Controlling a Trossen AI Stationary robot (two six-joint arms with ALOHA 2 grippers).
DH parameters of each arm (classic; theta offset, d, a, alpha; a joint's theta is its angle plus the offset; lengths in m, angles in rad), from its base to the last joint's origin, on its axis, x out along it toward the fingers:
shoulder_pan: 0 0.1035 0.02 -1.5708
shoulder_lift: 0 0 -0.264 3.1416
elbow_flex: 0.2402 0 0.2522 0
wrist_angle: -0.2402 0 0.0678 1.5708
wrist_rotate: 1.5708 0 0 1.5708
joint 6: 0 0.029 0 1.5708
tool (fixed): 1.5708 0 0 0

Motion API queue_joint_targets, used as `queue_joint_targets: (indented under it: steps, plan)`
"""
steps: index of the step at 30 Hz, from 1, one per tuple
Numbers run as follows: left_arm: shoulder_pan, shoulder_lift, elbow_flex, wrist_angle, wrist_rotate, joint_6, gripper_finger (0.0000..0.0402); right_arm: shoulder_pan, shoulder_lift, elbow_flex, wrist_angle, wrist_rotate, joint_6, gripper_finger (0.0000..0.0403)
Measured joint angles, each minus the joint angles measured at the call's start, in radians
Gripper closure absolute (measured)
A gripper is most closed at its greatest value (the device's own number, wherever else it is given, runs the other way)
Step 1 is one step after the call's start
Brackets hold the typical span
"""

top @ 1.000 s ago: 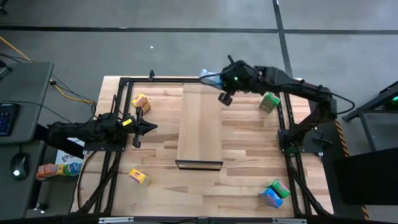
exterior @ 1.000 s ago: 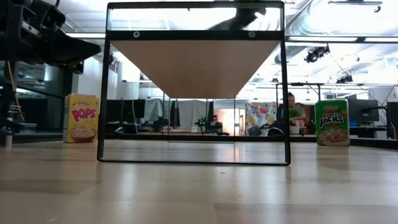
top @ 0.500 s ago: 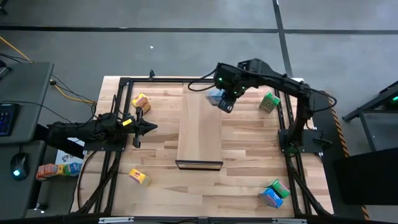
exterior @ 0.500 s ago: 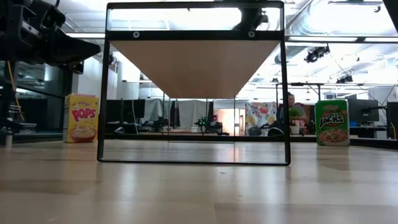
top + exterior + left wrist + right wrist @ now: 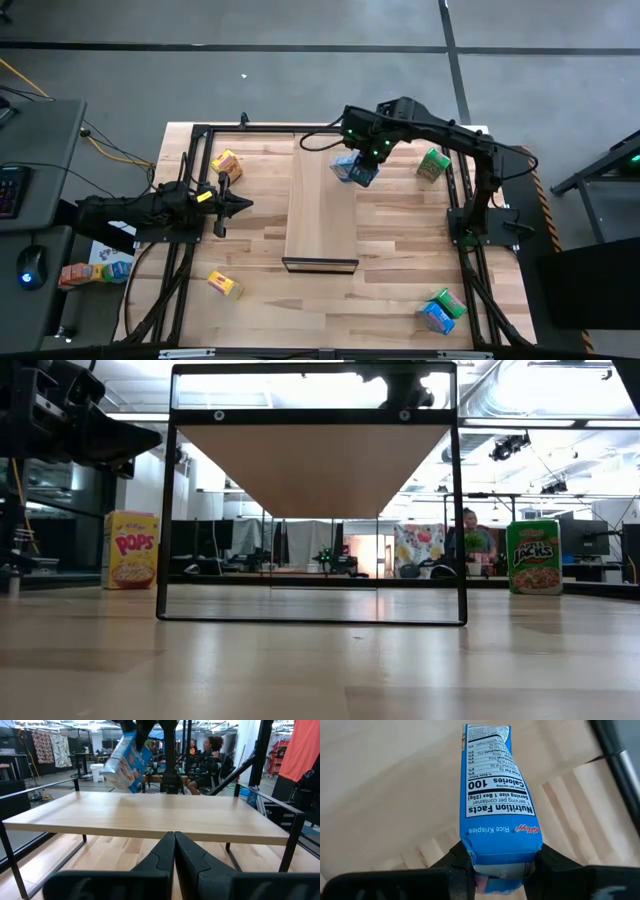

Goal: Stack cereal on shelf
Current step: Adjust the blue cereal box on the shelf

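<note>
**Blue box carried over the shelf's far right corner**

The right gripper (image 5: 499, 865) is clamped on a blue cereal box (image 5: 356, 168), fingers pinching its broad faces so the base hangs free to be set down. The box hangs tilted above the shelf (image 5: 322, 215), near its far right corner and not touching the board. Most of the board is bare, so there is room toward its middle and near edge; the right edge is close. The left gripper (image 5: 240, 206), fingers together, waits by the shelf's left edge.

Six cereal boxes show on or above the table: two blue (image 5: 356, 169) (image 5: 434, 318), two yellow (image 5: 226, 164) (image 5: 225, 285), two green (image 5: 433, 164) (image 5: 448, 301); one shelf (image 5: 320, 215).
</note>
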Motion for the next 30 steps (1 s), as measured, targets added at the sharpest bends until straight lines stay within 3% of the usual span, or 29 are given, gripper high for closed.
queue_joint_targets:
  steps: [23, 30]
  plan:
    - [0.000, 0.000, 0.000, 0.000, 0.000, 0.000, 0.0398, 0.000, -0.001, -0.008, 0.001, -0.002, -0.094, 0.0315]
    - [0.000, 0.000, 0.000, 0.000, 0.000, 0.000, 0.0398, 0.000, -0.001, -0.008, 0.013, -0.002, -0.111, 0.0286]
